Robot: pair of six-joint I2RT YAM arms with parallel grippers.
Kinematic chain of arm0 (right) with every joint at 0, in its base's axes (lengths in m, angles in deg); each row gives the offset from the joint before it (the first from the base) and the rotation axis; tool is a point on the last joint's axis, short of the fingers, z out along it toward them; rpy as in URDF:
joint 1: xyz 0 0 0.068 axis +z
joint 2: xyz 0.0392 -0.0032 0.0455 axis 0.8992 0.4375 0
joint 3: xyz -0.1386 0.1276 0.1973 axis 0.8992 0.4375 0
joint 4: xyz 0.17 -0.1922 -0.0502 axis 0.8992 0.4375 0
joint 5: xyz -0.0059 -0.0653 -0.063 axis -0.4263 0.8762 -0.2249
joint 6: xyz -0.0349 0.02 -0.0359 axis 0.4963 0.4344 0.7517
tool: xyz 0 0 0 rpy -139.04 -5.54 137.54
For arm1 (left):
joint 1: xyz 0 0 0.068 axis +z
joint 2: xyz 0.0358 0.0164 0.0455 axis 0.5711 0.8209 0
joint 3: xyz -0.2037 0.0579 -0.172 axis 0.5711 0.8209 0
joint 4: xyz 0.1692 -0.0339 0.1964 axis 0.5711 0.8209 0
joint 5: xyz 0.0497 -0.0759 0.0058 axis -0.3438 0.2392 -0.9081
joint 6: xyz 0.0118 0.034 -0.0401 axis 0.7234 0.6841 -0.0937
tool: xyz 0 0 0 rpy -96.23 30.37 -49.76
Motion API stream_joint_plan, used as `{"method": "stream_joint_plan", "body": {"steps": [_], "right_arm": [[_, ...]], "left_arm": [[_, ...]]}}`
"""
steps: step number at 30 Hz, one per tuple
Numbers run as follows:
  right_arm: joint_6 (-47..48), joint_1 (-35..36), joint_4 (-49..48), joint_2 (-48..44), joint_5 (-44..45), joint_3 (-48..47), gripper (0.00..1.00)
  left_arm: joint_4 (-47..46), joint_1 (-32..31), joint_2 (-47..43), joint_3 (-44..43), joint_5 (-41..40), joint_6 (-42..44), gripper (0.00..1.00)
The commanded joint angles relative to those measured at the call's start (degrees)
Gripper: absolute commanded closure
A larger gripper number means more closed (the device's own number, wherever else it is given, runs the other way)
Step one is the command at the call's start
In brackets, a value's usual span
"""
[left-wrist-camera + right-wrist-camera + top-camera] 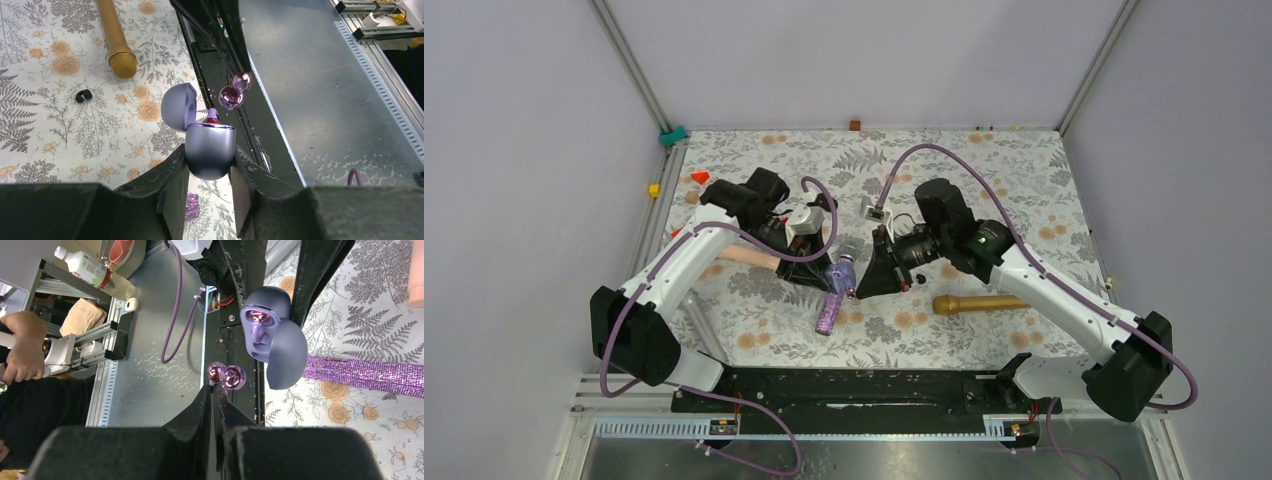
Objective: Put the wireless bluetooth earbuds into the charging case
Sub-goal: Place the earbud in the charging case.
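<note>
My left gripper [209, 175] is shut on the lavender charging case [210, 150] and holds it above the table with its lid [179, 107] swung open. One shiny purple earbud [212, 117] sits in the case. My right gripper [216, 390] is shut on the stem of a second shiny purple earbud [227, 376], held in the air just beside the open case [265, 320], apart from it. In the top view both grippers meet at mid-table, with the case [844, 268] between them. No black buds are held.
A glittery purple microphone [829, 312] lies below the grippers, a gold microphone [979, 303] to the right, and a pale pink object [749, 260] under the left arm. A small black curved piece [82, 95] lies on the floral mat. A metal rail runs along the near edge.
</note>
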Motion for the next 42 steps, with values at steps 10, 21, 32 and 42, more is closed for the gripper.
{"method": "stream_joint_plan", "body": {"steps": [10, 21, 32, 42], "right_arm": [[-1.51, 2.00, -1.48, 3.93, 1.74, -4.37, 0.94], [0.04, 2.10, 0.72, 4.89, 3.35, -5.22, 0.94], [0.75, 2.16, 0.78, 5.28, 5.55, -5.10, 0.94], [0.74, 2.25, 0.71, 6.66, 6.86, -6.02, 0.94]], "left_arm": [[-0.94, 0.01, -1.20, -0.72, 4.15, 0.53, 1.00], [-0.94, 0.04, -2.15, 0.12, 4.06, 1.48, 1.00], [-0.90, -0.02, -2.60, 0.48, 4.90, 1.42, 1.00], [-0.90, 0.05, -3.36, 1.12, 5.55, 1.77, 1.00]]}}
